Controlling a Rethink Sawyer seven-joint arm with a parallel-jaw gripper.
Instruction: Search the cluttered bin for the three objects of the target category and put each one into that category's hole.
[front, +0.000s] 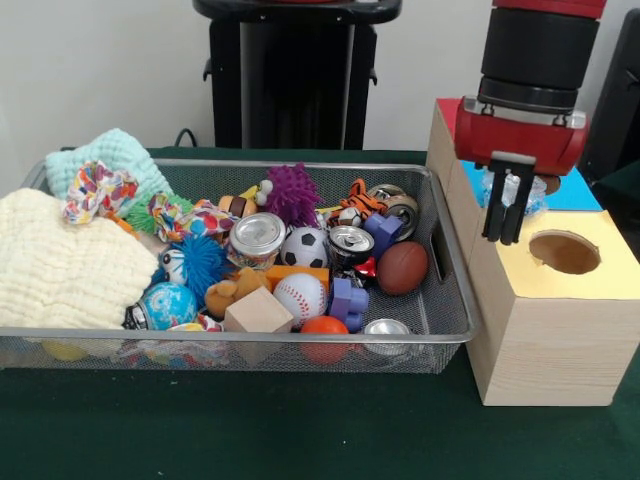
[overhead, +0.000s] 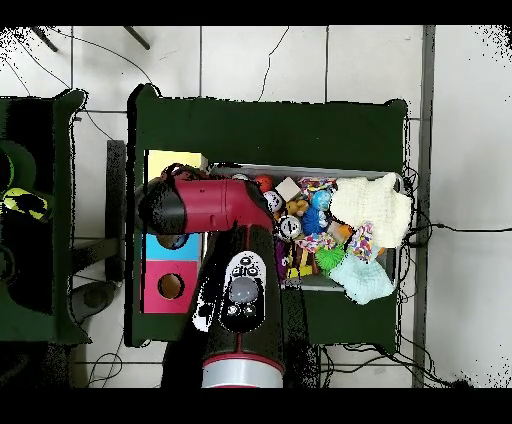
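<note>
Front camera low, close; overhead high, perhaps blocked; both share bin (front: 440, 300) (overhead: 400, 180).

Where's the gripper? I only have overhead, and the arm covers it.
Observer: In the front view, the gripper hangs over the wooden box, beside the mesh bin and not in it.
Operator: Holding anything?
Observer: I can't tell. A pale blue-white thing shows right at the gripper, but I can't see whether it is gripped.
Operator: Is the yellow hole blocked?
Observer: No. The round hole in the yellow top is uncovered, with nothing over it.
</note>
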